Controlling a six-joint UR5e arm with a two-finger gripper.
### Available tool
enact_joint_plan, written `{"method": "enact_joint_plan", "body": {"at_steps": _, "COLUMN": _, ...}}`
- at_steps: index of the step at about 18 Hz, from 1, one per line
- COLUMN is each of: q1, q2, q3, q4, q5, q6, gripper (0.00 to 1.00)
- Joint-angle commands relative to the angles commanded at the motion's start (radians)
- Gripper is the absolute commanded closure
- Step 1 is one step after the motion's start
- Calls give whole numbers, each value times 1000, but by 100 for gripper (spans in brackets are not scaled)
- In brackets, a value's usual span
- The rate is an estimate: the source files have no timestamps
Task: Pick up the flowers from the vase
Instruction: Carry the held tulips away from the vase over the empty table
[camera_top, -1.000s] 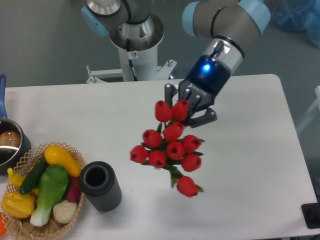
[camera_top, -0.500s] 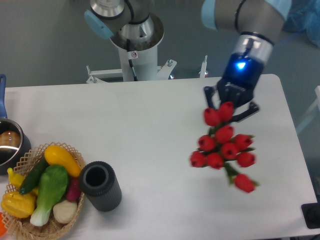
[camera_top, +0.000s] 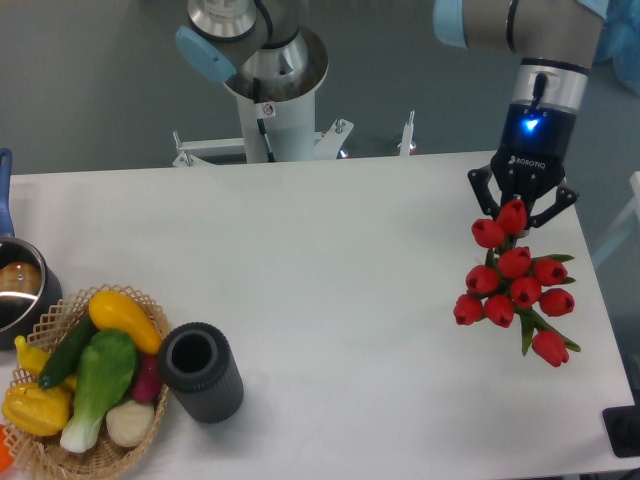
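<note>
The gripper (camera_top: 522, 207) is clasping the red tulip bunch (camera_top: 515, 284), carrying it near the worktop's right edge, well apart from the empty ribbed vase (camera_top: 202, 371); setting it down seems next.

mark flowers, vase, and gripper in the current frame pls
flowers (camera_top: 515, 287): fixed camera, on a red bud mid-bunch.
vase (camera_top: 218, 390): fixed camera, on its ribbed side below the mouth.
gripper (camera_top: 522, 203): fixed camera, between the jaws, closed around the bunch.
</note>
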Motion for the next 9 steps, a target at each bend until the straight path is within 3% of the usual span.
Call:
{"method": "enact_joint_plan", "body": {"at_steps": 3, "q1": -72, "q2": -3, "q3": 29, "q4": -63, "q5": 181, "q6": -26, "gripper": 100}}
{"method": "enact_joint_plan", "body": {"at_steps": 6, "q1": -88, "q2": -8, "q3": 63, "q4": -164, "q5": 261, "q6": 9, "gripper": 100}}
{"method": "enact_joint_plan", "body": {"at_steps": 9, "q1": -109, "q2": -9, "q3": 71, "q4": -190, "q5": 312, "q6": 21, "gripper": 100}}
